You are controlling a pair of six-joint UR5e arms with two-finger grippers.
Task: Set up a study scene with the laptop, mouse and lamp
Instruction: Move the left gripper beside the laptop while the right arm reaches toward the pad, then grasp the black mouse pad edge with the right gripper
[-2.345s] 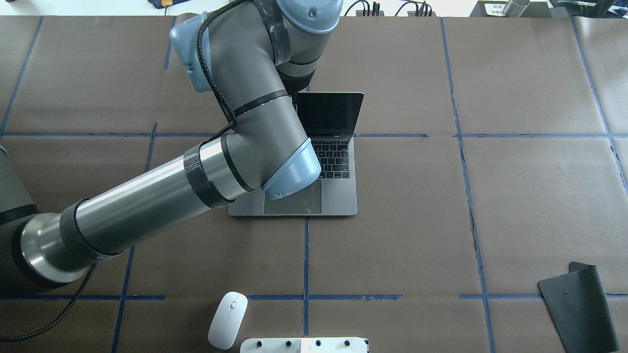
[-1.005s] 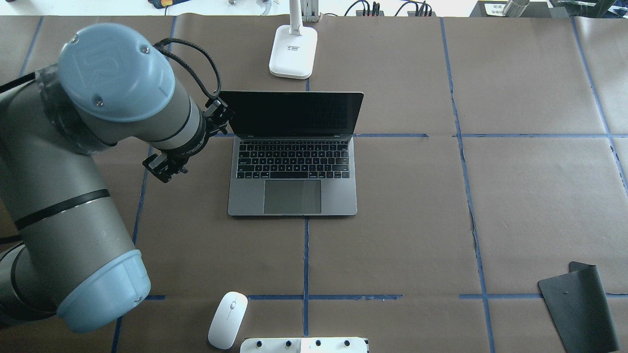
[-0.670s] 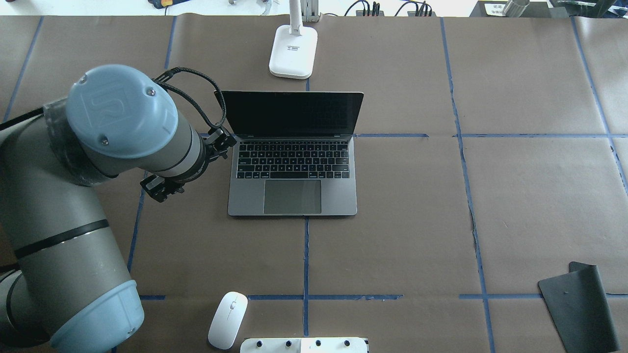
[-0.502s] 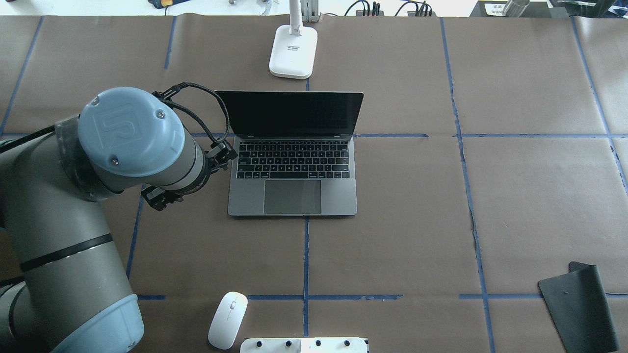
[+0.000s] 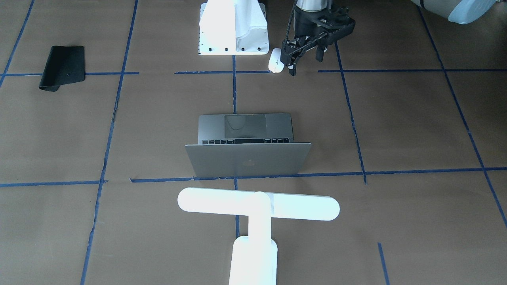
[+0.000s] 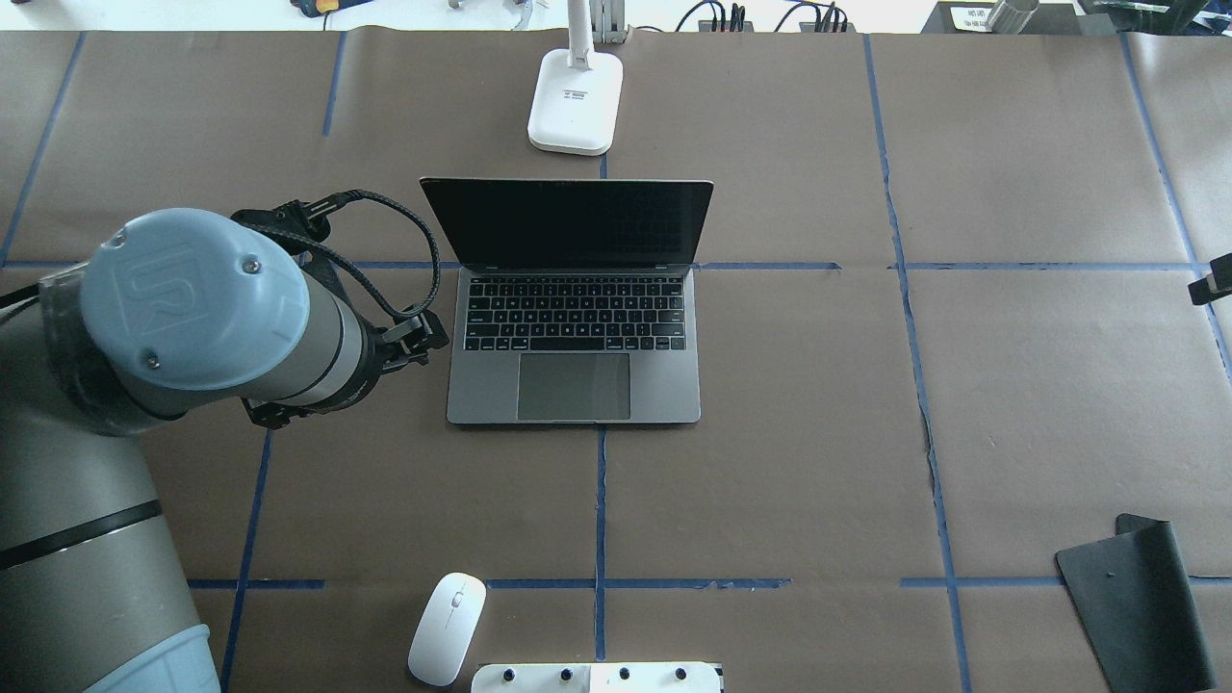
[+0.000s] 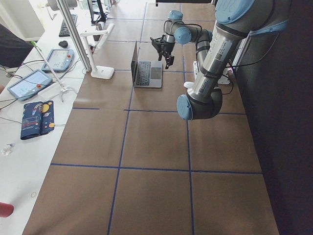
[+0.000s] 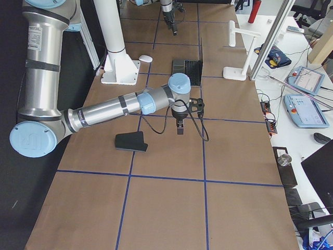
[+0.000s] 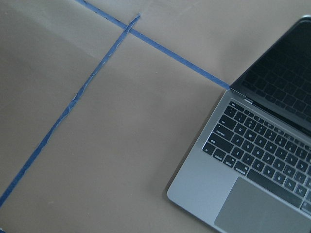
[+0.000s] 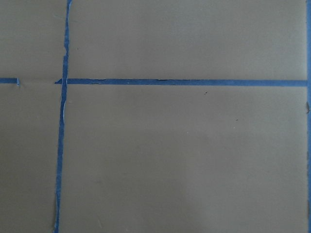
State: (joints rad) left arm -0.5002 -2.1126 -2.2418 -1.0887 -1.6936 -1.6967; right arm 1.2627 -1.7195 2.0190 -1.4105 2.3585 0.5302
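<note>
The laptop [image 6: 575, 385] lies open at the table's middle, screen dark; its lid faces the front-facing view [image 5: 247, 160]. The lamp [image 5: 257, 206] stands just behind it, its base [image 6: 575, 101] on the far side. The mouse [image 6: 447, 628] lies at the near edge. My left gripper [image 5: 305, 64] hangs open and empty above the table, left of the laptop's front left corner [image 9: 194, 194]; my wrist hides it from overhead. My right gripper [image 8: 179, 126] hangs over bare paper at the far right; I cannot tell whether it is open.
A black mat [image 6: 1136, 602] with a curled edge lies at the near right corner. A white block with bolt holes [image 6: 597, 677] sits at the near edge beside the mouse. Blue tape lines cross the brown paper. Tablets and cables lie beyond the far edge.
My left arm has drawn back from over the laptop and lamp to the laptop's left, moving towards the near edge. A piece of my right arm now shows at the right edge.
</note>
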